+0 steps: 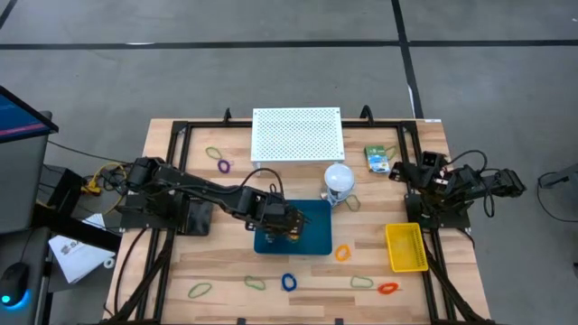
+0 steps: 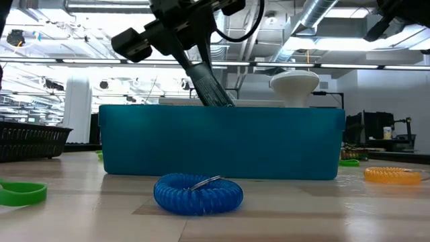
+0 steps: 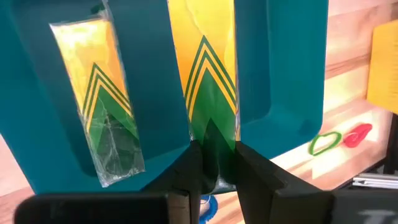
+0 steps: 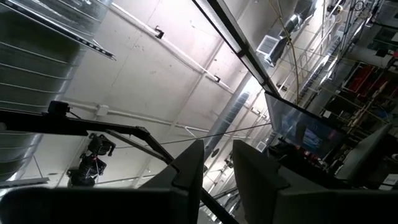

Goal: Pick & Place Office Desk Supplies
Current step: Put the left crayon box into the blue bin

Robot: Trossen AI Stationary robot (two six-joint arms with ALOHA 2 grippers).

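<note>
Two yellow-and-green crayon packets are being shown over the teal plastic tray point(image 3: 292, 74): a wrapped packet point(image 3: 102, 112) is lying inside, and the second packet point(image 3: 208, 93) is being pinched by the left gripper point(image 3: 217, 165). Folded at the table's edge, the right gripper point(image 4: 217, 165) is being kept nearly closed, empty.

Your left gripper point(image 3: 217, 163) pinches the green end of a yellow-green crayon box point(image 3: 204, 81) over a teal plastic tray point(image 3: 283, 68). A second yellow-green packet in clear wrap point(image 3: 99, 99) lies in the tray. Beyond the tray, on the light wooden tabletop point(image 3: 339, 62), a thin green loop point(image 3: 324, 142) touches a red loop point(image 3: 357, 134).
</note>
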